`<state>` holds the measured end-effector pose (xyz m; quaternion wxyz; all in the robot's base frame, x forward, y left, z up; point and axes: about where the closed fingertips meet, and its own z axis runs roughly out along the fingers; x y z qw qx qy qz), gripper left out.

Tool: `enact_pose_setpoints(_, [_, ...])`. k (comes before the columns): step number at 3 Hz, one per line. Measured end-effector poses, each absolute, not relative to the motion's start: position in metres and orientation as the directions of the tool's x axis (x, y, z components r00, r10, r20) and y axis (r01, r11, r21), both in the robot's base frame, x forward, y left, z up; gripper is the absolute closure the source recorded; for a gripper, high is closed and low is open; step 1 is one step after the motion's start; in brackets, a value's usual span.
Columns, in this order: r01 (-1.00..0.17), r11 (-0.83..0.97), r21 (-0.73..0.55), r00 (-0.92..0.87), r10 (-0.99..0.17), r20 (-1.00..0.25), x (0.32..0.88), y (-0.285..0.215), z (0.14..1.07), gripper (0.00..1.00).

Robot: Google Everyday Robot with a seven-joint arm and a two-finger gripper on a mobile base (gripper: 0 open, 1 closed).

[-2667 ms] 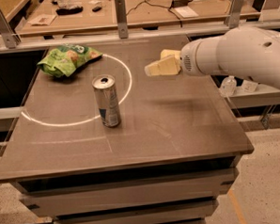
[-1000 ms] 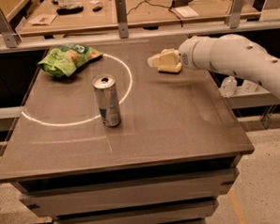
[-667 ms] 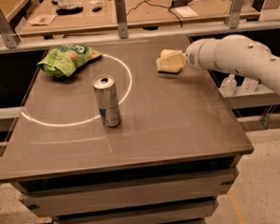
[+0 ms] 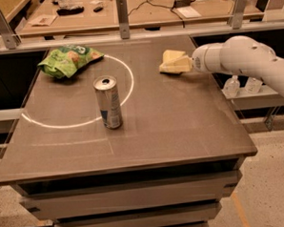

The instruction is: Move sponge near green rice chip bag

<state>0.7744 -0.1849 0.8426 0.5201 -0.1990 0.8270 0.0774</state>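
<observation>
The pale yellow sponge (image 4: 171,55) lies on the table at the far right, just outside the white circle. My gripper (image 4: 176,66) comes in from the right on the white arm and sits at the sponge, overlapping its front side. I cannot tell where the gripper ends and the sponge begins. The green rice chip bag (image 4: 66,60) lies at the far left of the table, well apart from the sponge.
A silver and blue drink can (image 4: 108,102) stands upright mid-table at the near right edge of a white circle line (image 4: 129,85). The dark table (image 4: 181,132) has a rail along its far edge. Two small bottles (image 4: 232,86) stand on a shelf to the right, under the arm.
The arm has drawn back from the camera and dropped toward the table's far right. The gripper has shifted slightly right onto the sponge. Can and bag have not moved.
</observation>
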Motion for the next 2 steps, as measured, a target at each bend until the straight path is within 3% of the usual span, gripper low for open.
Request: enact_pose_setpoints(2, [-0.482,0.875,-0.043,-0.408,-0.267,-0.873,0.765,-0.161,0.827,0.42])
